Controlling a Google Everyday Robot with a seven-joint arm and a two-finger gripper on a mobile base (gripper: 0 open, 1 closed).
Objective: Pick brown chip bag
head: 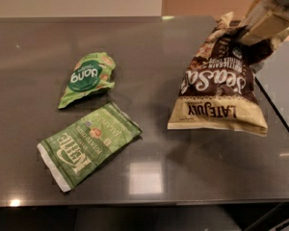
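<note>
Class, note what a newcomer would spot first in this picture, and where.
The brown chip bag stands out at right, its top pinched in the gripper, upper right. On the dark table's left lie the small green bag and, nearer, the flat green Kettle bag.

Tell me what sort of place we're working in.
Probably an office break-room counter: a glossy dark countertop carrying a Kettle bag and a small green bag. The tool clamps the brown chip bag's top, upper right.
</note>
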